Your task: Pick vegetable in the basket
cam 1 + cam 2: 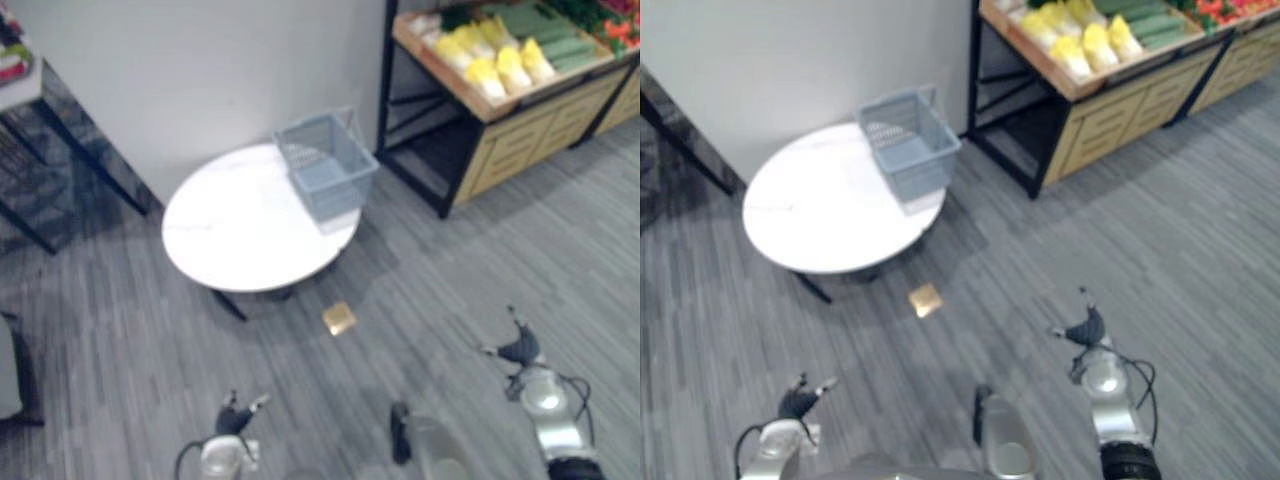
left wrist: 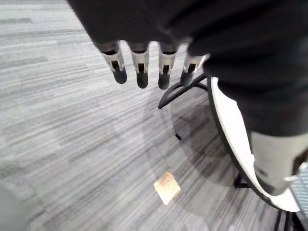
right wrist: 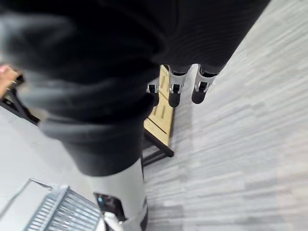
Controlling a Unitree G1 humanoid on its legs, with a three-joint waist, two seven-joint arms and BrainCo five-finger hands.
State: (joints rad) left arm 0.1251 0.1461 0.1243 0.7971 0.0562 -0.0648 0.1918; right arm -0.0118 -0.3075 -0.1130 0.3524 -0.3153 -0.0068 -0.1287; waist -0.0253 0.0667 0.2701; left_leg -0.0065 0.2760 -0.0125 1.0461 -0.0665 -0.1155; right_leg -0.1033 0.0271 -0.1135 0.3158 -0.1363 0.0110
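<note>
Straight and relaxed on the left hand, fingers holding nothing. Likewise on the right hand, fingers loose and empty. From the right hand, at 12 o'clock and well apart: yellow vegetables on the shelf. At 10 o'clock: empty-looking basket on the white tabletop. Likely a right-hand job, nearer the shelf. Vegetables' long axis too small to tell.

basket on far right edge of table, wall behind; stand holding vegetables further right; flat square on floor just before table
</note>
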